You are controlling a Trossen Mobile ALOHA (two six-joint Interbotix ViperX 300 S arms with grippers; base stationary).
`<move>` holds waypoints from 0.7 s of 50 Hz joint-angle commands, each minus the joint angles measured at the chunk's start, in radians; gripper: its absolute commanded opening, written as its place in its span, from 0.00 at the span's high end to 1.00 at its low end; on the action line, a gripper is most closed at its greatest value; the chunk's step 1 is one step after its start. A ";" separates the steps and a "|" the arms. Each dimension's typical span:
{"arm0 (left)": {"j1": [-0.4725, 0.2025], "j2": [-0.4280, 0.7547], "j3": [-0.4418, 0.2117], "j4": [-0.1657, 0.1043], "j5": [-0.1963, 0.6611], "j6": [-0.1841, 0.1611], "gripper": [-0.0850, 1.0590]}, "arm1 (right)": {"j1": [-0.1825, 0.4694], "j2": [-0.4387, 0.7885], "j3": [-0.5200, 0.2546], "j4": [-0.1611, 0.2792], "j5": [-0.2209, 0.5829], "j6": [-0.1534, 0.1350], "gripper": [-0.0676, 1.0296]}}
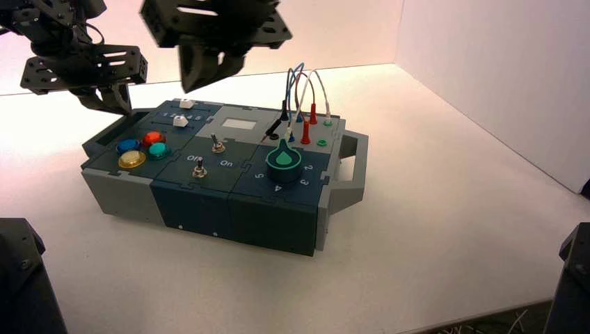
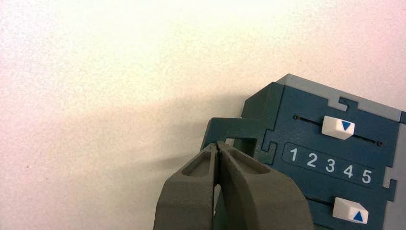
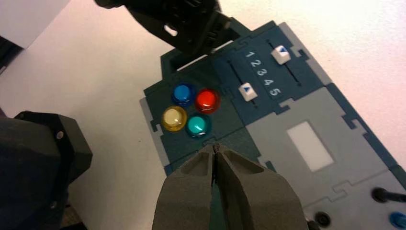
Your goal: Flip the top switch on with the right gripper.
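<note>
The top switch point(image 1: 218, 146) is a small silver toggle on the dark panel in the middle of the box point(image 1: 195, 209), just behind a second toggle point(image 1: 200, 169) between the lettering "Off" and "On". My right gripper point(image 1: 195, 82) hangs shut well above the box's back, behind and to the left of the top switch and apart from it. In the right wrist view its closed fingertips point(image 3: 216, 147) sit over the panel just past the teal button point(image 3: 198, 125), and the switch is hidden there. My left gripper point(image 1: 118, 104) is shut above the box's left handle point(image 2: 234, 132).
Blue, red, yellow and teal buttons point(image 1: 142, 149) sit on the box's left. Two white sliders point(image 1: 182, 113) lie behind them beside numbers 1 to 5. A teal knob point(image 1: 284, 160) and plugged wires point(image 1: 306, 104) stand on the right. A white wall point(image 1: 501, 69) stands on the right.
</note>
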 commanded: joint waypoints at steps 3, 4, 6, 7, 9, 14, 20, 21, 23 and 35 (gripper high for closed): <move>-0.005 -0.031 0.003 -0.005 0.032 -0.005 0.95 | 0.006 -0.021 -0.029 0.002 -0.003 -0.002 0.96; -0.006 -0.035 0.003 -0.008 0.035 -0.005 0.95 | 0.006 -0.021 -0.029 0.002 -0.003 -0.002 0.96; -0.014 -0.049 0.000 -0.011 0.044 -0.005 0.95 | 0.006 -0.023 -0.029 0.002 -0.003 -0.002 0.96; -0.015 -0.054 0.000 -0.011 0.046 -0.005 0.95 | 0.006 -0.023 -0.029 0.002 -0.003 -0.002 0.96; -0.028 -0.067 -0.002 -0.012 0.052 -0.005 0.95 | 0.006 -0.025 -0.028 0.002 -0.003 -0.002 0.96; -0.052 -0.087 -0.008 -0.015 0.061 -0.018 0.95 | 0.006 -0.025 -0.026 0.002 -0.003 -0.003 0.96; -0.057 -0.087 -0.009 -0.017 0.063 -0.025 0.95 | 0.006 -0.028 -0.021 0.002 -0.003 -0.002 0.96; -0.057 -0.087 -0.009 -0.017 0.063 -0.025 0.95 | 0.006 -0.028 -0.020 0.002 -0.003 -0.002 0.96; -0.057 -0.083 -0.006 -0.015 0.064 -0.025 0.95 | 0.006 -0.031 -0.018 0.002 -0.003 -0.002 0.96; -0.057 -0.040 0.008 -0.015 0.051 -0.025 0.95 | 0.006 -0.041 -0.005 0.002 -0.003 -0.002 0.96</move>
